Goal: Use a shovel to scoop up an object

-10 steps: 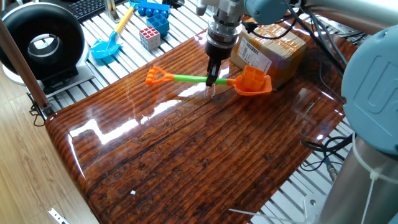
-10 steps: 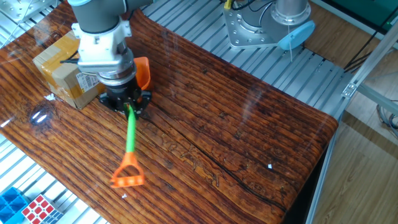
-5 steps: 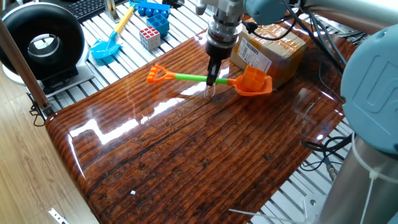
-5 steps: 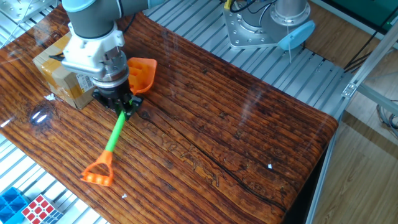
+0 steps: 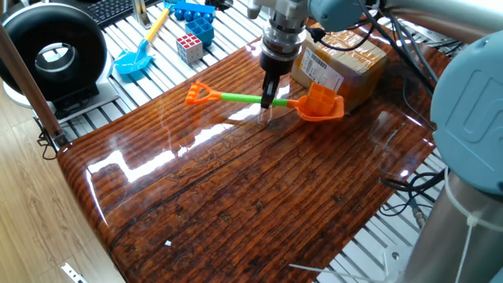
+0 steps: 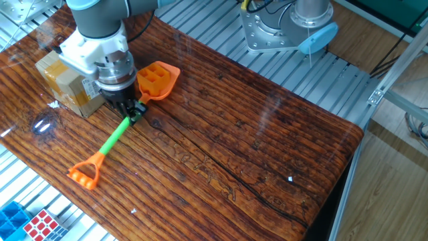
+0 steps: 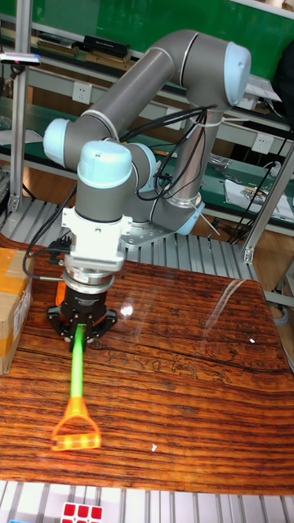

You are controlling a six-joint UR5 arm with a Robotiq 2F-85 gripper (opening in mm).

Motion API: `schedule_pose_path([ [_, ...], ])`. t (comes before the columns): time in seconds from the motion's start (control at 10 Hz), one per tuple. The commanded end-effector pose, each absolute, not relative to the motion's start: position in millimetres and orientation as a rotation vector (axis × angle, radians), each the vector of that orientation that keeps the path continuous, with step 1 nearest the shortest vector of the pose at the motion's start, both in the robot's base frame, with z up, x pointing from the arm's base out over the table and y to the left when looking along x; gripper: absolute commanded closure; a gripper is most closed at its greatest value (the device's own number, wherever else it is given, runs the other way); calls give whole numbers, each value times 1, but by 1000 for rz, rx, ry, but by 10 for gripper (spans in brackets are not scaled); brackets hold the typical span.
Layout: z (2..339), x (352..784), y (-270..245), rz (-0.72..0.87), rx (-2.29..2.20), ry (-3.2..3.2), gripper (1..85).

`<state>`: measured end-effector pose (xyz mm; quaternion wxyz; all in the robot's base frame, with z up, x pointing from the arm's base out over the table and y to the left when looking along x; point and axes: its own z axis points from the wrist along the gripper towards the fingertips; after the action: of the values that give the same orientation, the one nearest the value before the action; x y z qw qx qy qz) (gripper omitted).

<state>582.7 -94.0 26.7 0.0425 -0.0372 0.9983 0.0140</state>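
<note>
My end effector (image 6: 131, 112) is clamped on the green shaft of the shovel (image 6: 110, 139), blade resting on the bench (image 6: 254, 134). The brick (image 5: 319, 96) sits in the blade; any tilt could tip it out

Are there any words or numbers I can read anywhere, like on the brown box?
No text can be read in any view.
White label on the cardboard box: dark print, too small and blurred to read.
Shovel, held in the gripper: no writing visible.
Brick on the shovel blade: no writing visible.
Puzzle cube: only coloured squares.
Papers on the bench behind the arm: too blurred to read.
</note>
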Motion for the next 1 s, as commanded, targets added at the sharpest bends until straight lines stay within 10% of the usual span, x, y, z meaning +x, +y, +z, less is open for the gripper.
schedule_pose_path([
  [0.0, 16, 588, -110, 54, 35, 3033, 847],
  [0.9, 9, 579, -113, 143, 121, 3015, 797],
])
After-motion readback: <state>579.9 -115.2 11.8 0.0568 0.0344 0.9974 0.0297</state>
